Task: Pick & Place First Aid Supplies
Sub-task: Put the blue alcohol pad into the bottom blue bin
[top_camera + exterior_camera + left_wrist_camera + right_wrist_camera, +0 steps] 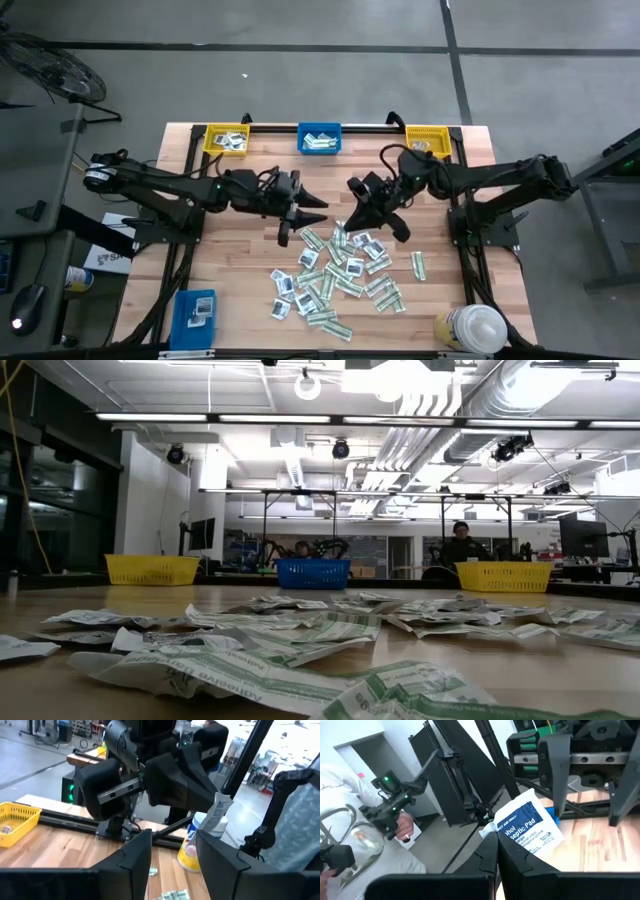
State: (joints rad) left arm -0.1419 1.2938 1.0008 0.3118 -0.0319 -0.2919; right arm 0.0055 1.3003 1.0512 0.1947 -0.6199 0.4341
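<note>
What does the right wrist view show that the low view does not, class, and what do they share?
Right wrist only: the right gripper, shut on a blue-and-white wipe packet, the open left gripper opposite, and a person's hand. Low only: three bins, yellow, blue, yellow, and scattered packets. Both: the wooden table.

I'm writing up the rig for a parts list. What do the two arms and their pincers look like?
Both arms are matt black jointed links with loose black cables. The left pincer and right pincer each carry two broad, wedge-shaped black fingers on a metal rail. Small green lights glow on the arm bodies.
</note>
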